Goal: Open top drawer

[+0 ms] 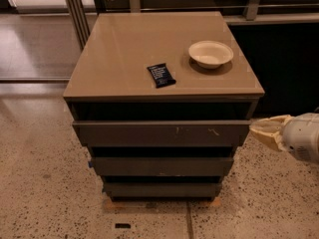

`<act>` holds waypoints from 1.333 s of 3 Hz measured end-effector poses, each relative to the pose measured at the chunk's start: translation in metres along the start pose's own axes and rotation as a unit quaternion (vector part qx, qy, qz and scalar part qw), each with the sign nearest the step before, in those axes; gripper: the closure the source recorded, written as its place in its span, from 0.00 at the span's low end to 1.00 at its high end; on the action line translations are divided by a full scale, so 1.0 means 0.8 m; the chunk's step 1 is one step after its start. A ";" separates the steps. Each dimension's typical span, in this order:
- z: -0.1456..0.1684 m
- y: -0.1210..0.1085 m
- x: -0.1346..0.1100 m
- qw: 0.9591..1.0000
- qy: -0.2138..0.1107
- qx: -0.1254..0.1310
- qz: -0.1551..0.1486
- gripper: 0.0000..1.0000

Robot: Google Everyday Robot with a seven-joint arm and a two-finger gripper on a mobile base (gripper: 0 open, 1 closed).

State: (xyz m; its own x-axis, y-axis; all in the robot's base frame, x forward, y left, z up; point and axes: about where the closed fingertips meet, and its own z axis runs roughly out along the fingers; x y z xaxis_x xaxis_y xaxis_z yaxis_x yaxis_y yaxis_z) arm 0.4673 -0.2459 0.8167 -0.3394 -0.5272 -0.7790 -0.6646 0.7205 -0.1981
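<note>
Camera view: cabinet centre frame, seen from above and in front. Top drawer (159, 133) directly under the tan cabinet top (124, 44), the widest of three stacked fronts; pale scratches right of centre; a dark gap runs above its upper edge. Two narrower drawers (162, 166) below.

Gripper (264, 131) at right edge of frame, level with top drawer, its pale tip pointing left, just off the drawer's right end. White arm segment (304, 138) runs out of frame right. Spread or closed: closed.

On top: white bowl (211, 53) upper right, dark packet (161, 75) near centre.
</note>
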 end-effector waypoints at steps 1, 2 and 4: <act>0.041 -0.004 0.009 0.996 -0.077 0.008 0.033 1.00; 0.089 -0.021 0.013 0.988 -0.142 -0.008 0.055 1.00; 0.103 -0.021 0.025 0.987 -0.148 -0.005 0.063 1.00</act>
State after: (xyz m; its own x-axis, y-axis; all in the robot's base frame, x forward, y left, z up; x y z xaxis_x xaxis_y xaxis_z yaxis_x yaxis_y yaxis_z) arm 0.5267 -0.2314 0.7552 -0.2117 -0.2778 -0.9370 -0.6366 0.7666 -0.0834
